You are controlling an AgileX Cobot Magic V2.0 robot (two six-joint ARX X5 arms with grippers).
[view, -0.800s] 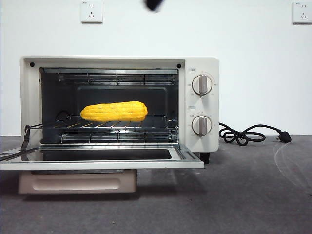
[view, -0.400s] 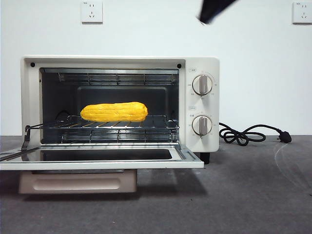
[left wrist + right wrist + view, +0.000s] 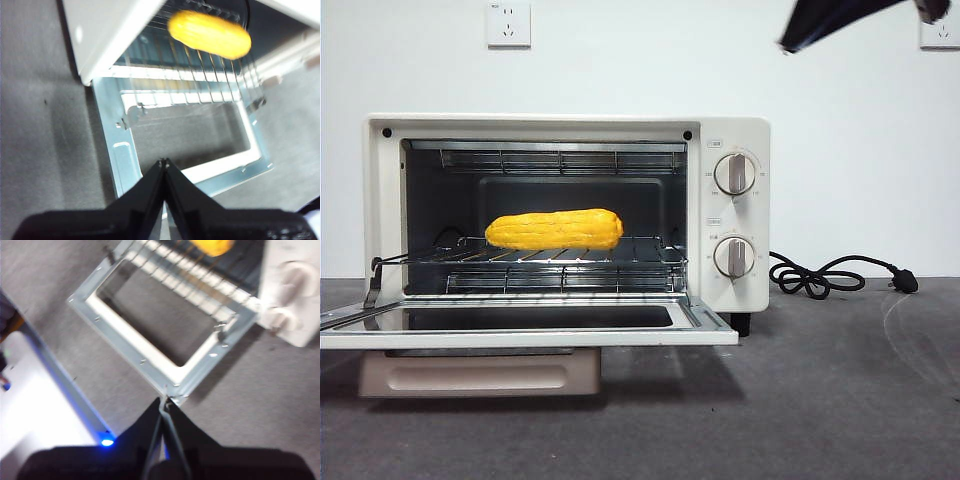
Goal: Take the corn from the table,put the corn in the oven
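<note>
**Corn on rack, both arms clear**

With the oven (image 3: 565, 215) door down, the corn (image 3: 554, 229) lies lengthwise on the wire rack (image 3: 560, 255). Likely light, stiff, bumpy; grip mid-body across its width. Left gripper (image 3: 163, 162) clenched empty above the door; right gripper (image 3: 163, 402) likewise, off right.

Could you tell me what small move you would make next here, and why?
Probably just finish parking both arms. The corn already lies on the wire rack inside the oven, whose door hangs open. The left gripper and right gripper are shut and empty, the left above the door and the right off to its right, so nothing needs carrying.
</note>
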